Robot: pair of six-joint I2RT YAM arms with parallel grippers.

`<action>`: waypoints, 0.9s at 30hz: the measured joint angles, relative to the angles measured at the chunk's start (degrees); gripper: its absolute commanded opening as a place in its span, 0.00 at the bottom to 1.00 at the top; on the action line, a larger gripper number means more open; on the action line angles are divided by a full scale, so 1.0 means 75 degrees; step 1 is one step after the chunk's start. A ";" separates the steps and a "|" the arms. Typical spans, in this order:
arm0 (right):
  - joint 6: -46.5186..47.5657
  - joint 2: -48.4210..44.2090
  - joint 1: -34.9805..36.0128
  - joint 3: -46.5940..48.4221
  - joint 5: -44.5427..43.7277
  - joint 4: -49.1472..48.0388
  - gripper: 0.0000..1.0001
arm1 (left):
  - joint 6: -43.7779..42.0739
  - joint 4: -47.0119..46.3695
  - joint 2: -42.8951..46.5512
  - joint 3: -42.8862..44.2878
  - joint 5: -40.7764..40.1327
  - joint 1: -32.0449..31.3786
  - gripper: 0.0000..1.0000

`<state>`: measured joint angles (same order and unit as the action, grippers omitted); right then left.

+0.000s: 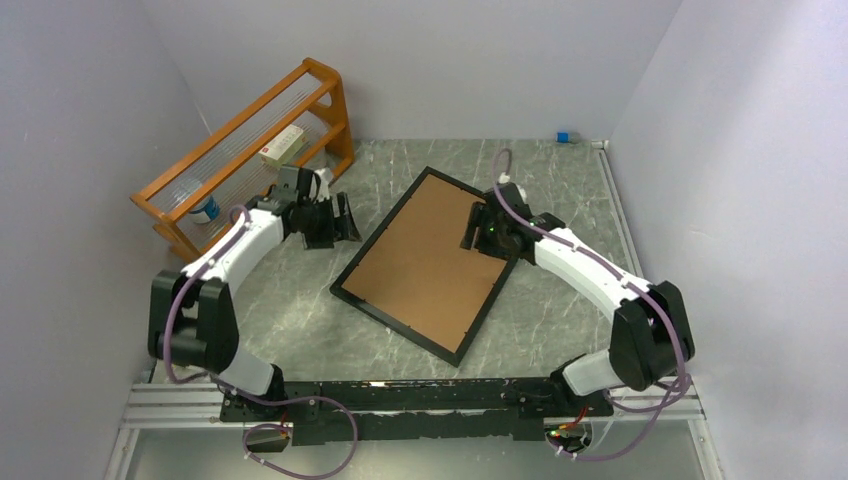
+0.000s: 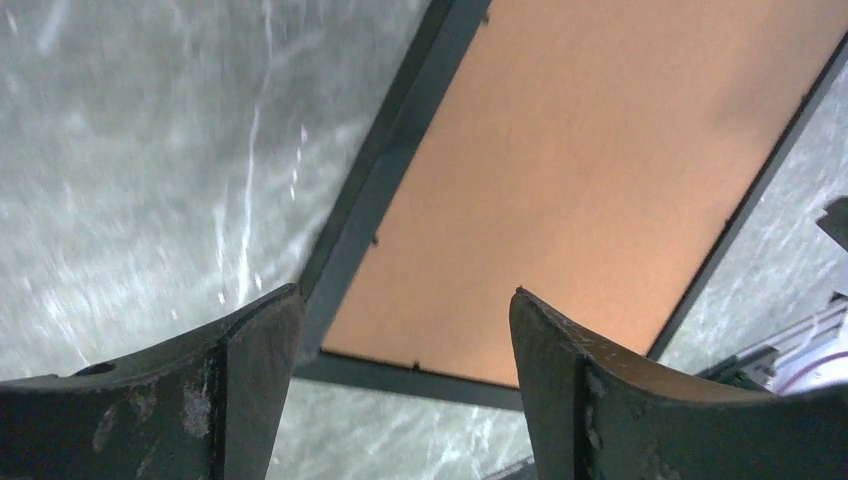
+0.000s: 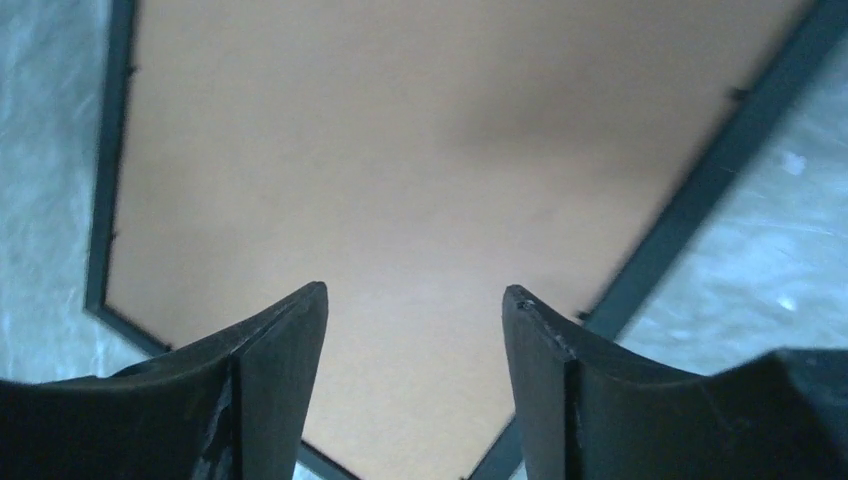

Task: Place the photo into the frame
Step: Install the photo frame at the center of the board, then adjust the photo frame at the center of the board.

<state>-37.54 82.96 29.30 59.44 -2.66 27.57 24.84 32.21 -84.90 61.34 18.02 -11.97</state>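
Note:
The frame [image 1: 380, 231] lies flat and askew in the middle of the table, its thin black border around a brown backing board [image 1: 425, 260] that faces up. The photo is hidden. My left gripper [image 1: 337, 222] hangs open just left of the frame's left edge, with nothing in it. In the left wrist view the open left gripper [image 2: 404, 292] looks down on the frame's corner [image 2: 385, 170] and the board [image 2: 600, 170]. My right gripper [image 1: 472, 230] hovers open over the board near the frame's right edge. The right wrist view shows that open right gripper [image 3: 416, 289] above the board [image 3: 400, 150] and border [image 3: 700, 190].
An orange wooden rack [image 1: 250, 150] stands at the back left, holding a bottle [image 1: 203, 208] and a small box [image 1: 282, 146]. A small blue object [image 1: 563, 137] sits by the back wall. Grey walls close in on both sides. The arms' mounting rail [image 1: 420, 400] runs along the near edge.

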 measured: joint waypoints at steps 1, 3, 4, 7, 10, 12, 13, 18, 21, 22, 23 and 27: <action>-0.0216 -0.0140 -0.0146 -0.0070 -0.0236 0.0152 0.75 | -0.0149 -0.0003 -0.0230 0.0271 -0.0020 0.0000 0.81; -0.0574 -0.0300 -0.0423 -0.0268 -0.0644 0.0460 0.78 | -0.0437 -0.0003 -0.0807 0.0752 -0.0064 0.0000 0.81; -0.0685 -0.0312 -0.0530 -0.0356 -0.0761 0.0592 0.79 | -0.0560 0.0003 -0.1052 0.0903 -0.0093 0.0000 0.81; -0.0968 -0.0204 -0.0901 -0.0650 -0.0982 0.0970 0.80 | -0.0892 0.0108 -0.2005 0.1457 -0.0195 0.0003 0.80; -0.1105 0.0058 -0.1192 -0.0796 -0.1011 0.1209 0.80 | -0.1125 0.0344 -0.2935 0.2020 -0.0198 0.0012 0.78; -0.1122 0.0251 -0.1314 -0.0822 -0.0956 0.1227 0.80 | -0.1198 0.0370 -0.3375 0.2192 -0.0117 0.0020 0.72; -0.1116 0.0341 -0.1358 -0.0825 -0.0918 0.1201 0.80 | -0.1212 0.0373 -0.3483 0.2197 -0.0055 0.0023 0.70; -0.0877 0.1017 -0.1518 -0.0816 -0.0373 0.0717 0.79 | -0.1122 0.0195 -0.3637 0.2049 0.0522 0.0029 0.65; -0.0758 0.1431 -0.1591 -0.0586 -0.0020 0.0498 0.78 | -0.0930 -0.0219 -0.3515 0.1673 0.0979 0.0076 0.60; -0.0708 0.1571 -0.1617 -0.0469 0.0082 0.0411 0.78 | -0.0883 -0.0358 -0.3456 0.1518 0.1122 0.0096 0.57; -0.0656 0.1687 -0.1638 -0.0358 0.0143 0.0431 0.78 | -0.0790 -0.0484 -0.3424 0.1349 0.1338 0.0105 0.55; -0.0428 0.1900 -0.1784 -0.0085 0.0184 0.0548 0.78 | -0.0731 -0.1070 -0.3270 0.0825 0.1999 0.0146 0.48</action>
<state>-40.75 97.21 15.92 58.81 -1.28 31.68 19.35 24.18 -109.43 67.53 33.01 -10.87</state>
